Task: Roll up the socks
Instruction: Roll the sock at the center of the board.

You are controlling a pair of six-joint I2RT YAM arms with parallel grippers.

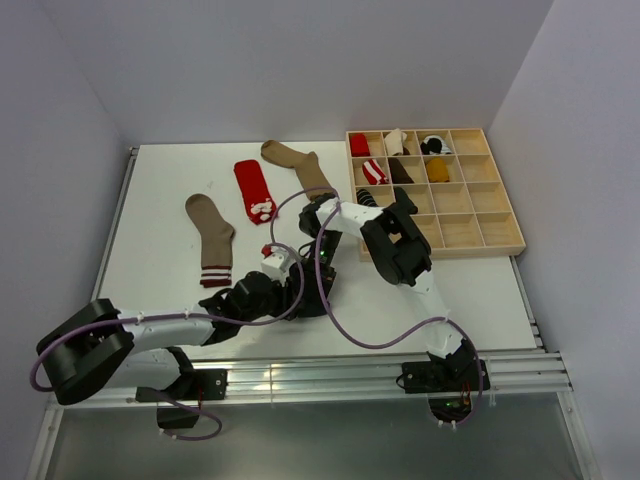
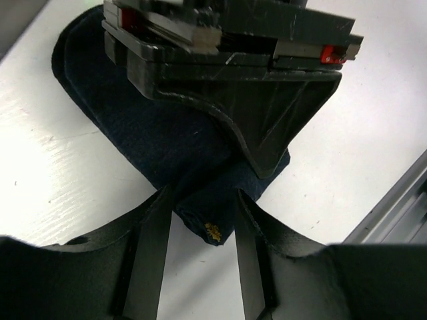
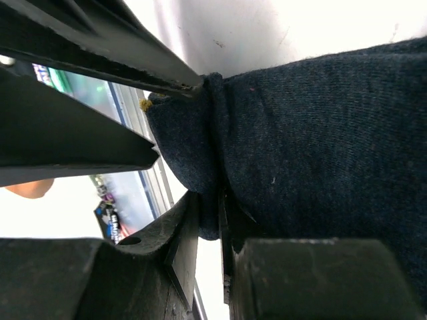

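left wrist: left gripper (image 2: 202,200) spread wide astride navy sock (image 2: 160,133) tip; right gripper (image 3: 208,217) clenched on same sock.

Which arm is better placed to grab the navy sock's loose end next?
Left: the left gripper stands open around the end of the navy sock; the right gripper is shut on that sock.

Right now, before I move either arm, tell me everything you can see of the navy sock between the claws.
The navy sock is dark, fine-knit fabric with a few pale lint flecks, lying on the white table. Its near end is bunched into a narrow fold, with a small yellow speck at the tip. The right claw is shut on the bunched fabric. The left claw stands open astride the tip, and I cannot tell whether it touches the fabric. No motif shows.
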